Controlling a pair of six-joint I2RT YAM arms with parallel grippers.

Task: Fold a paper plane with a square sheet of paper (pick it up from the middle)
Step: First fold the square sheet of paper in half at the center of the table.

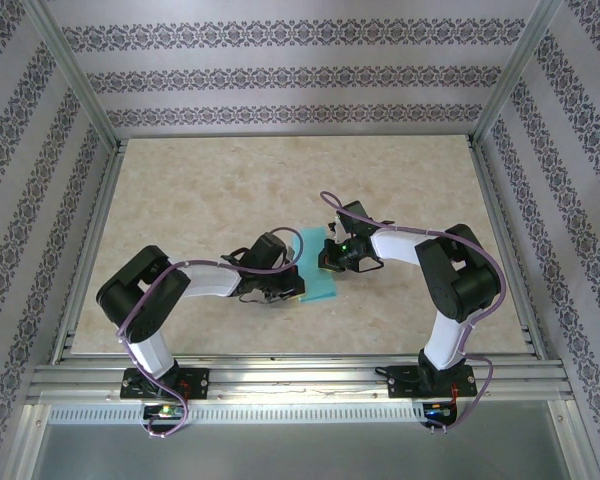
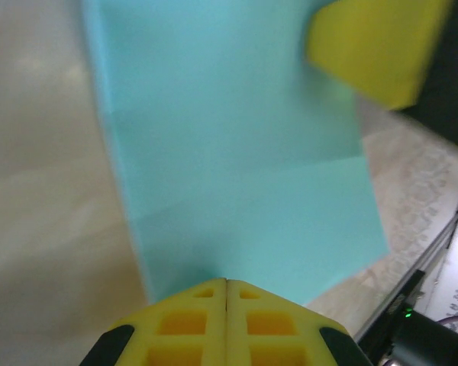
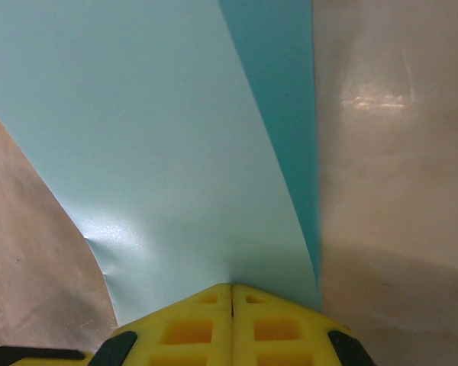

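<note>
Top external view is showing the left arm (image 1: 205, 280) reaching from its base at the near left toward the middle of the beige table (image 1: 200, 190). The left gripper (image 1: 283, 287) is sitting at the lower left edge of the square sheet of paper (image 1: 318, 280). From the left wrist, its two yellow fingers (image 2: 183, 324) are pressing flat against each other, tip to tip, and the sheet's near edge is running in under them. Whether they are pinching it or only bearing down on it I cannot tell.

The turquoise sheet is lying just right of the table's centre, between the two grippers. It is stretching away from the left one with faint creases crossing it.

Just to the right, the right gripper (image 1: 332, 258) is meeting the sheet's upper right side, and the right arm (image 1: 450, 290) is bending back to its base at the near right. From the right wrist, this gripper's fingers are clamping together on the paper. The paper is dimpling beside the tips and curving up off the table, with a darker teal face showing along its right side.
</note>
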